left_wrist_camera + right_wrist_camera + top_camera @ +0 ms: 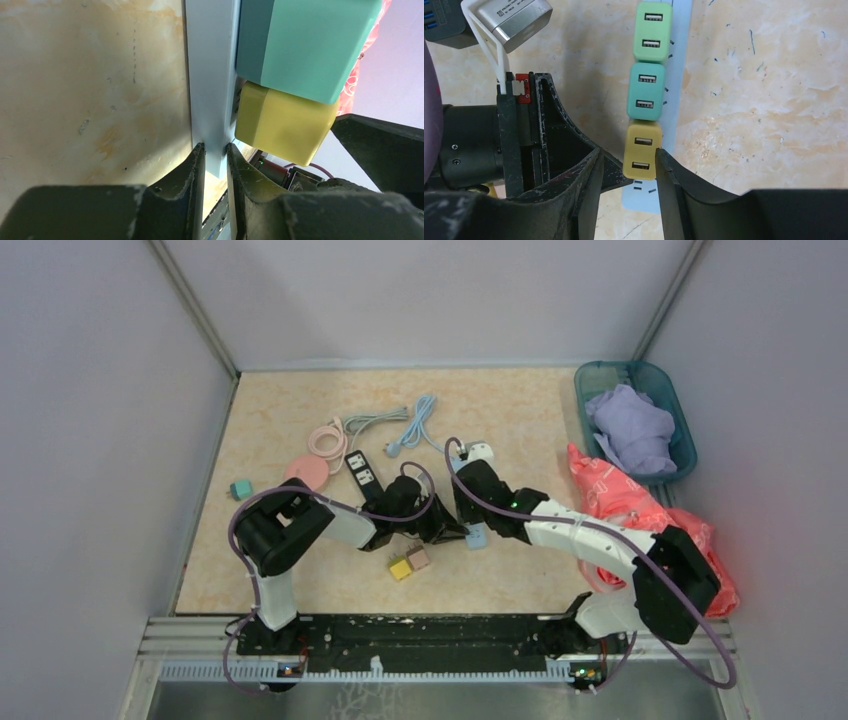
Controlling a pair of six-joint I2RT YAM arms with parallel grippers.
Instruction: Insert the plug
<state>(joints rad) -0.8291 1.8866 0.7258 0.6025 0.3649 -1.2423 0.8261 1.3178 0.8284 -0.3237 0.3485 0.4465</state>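
The top view looks down on the whole desk (500, 410) from above its near edge. Both wrist views sit close at its middle, sharing the power strip (681, 30) and yellow charger (642, 155).

Matt plastic: yellow plug (642, 155), power strip (681, 60); glossy tabletop (774, 100)

3 USB chgrs (652, 31) (646, 91) (642, 156) on 1 pale-blue pwr strip (680, 30), 1 black strip (362, 472), 1 basket (626, 365), 2 arms (290, 530) (600, 540)
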